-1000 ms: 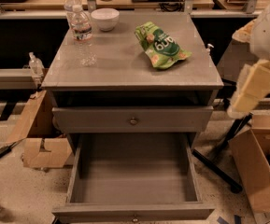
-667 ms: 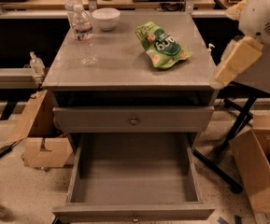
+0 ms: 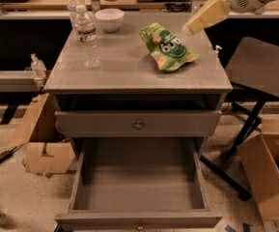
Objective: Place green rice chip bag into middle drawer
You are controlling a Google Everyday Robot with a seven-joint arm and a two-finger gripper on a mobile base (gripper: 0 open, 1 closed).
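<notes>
Tool (image 3: 207,15) near one green rice chip bag (image 3: 168,48) (two bottles (image 3: 87,32))

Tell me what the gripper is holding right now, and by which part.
Nothing. The gripper hangs above and to the right of the chip bag, apart from it; the bag lies loose on the cabinet top.

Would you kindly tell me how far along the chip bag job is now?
Done: the middle drawer stands pulled open, nothing inside. In hand: the claw hangs just beside the green rice chip bag, which lies ungrasped on the cabinet top. Left: grasp the bag and place it in the drawer.
</notes>
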